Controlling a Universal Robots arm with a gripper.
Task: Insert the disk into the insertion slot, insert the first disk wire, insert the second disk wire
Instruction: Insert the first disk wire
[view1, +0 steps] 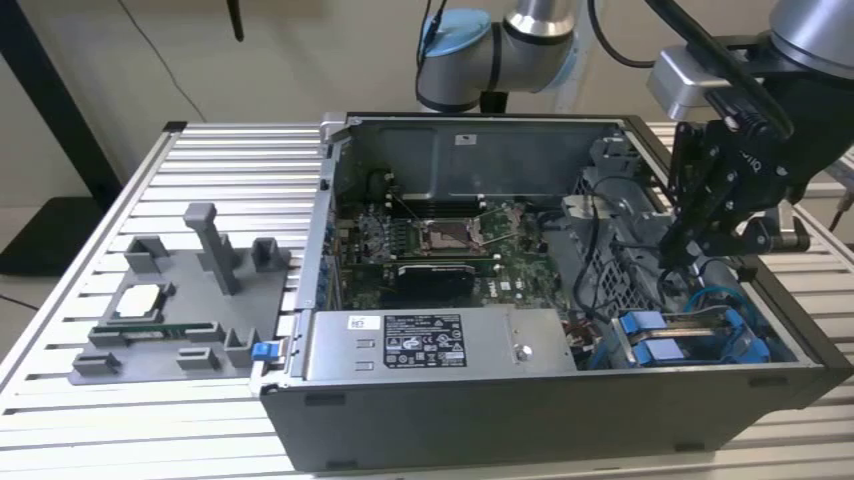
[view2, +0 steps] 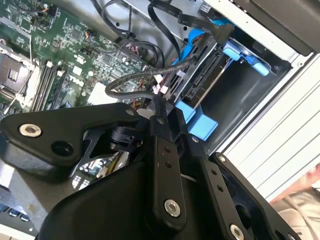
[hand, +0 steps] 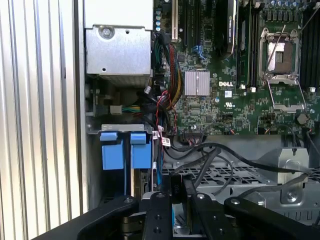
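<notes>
Disk: it sits in the insertion slot (hand: 120, 129), at the corner of the computer case (view1: 534, 420) on the exterior view's right. In the second wrist view its connector end (view2: 202, 82) faces out, held in its blue carrier frame (view2: 200, 125).
Carrier tabs: two bright blue tabs (hand: 141, 150) stand side by side at the mouth of the cage in the first wrist view. In the exterior view they show as blue pieces (view1: 663, 350) just beside the power-supply box (view1: 427, 345).
My gripper (view2: 159, 107): I hang over the cage, near the disk's connector end and apart from it. In the exterior view I am above the blue tabs (view1: 681, 250).
My jaws: open and empty, near a black wire (view2: 125, 82) that loops away from my fingertips over the motherboard (view2: 65, 55).
Other cable: a second black cable (view2: 175, 20) runs to a connector beside the upper blue frame; I cannot tell whether it is seated.
Motherboard: it is green, with its processor socket (hand: 282, 55) open, and lies between the cage and the case's far wall.
Table: a slatted metal table (view1: 227, 170) carries the case. A grey fixture (view1: 174, 320) with parts lies on the exterior view's left, well apart from me.
</notes>
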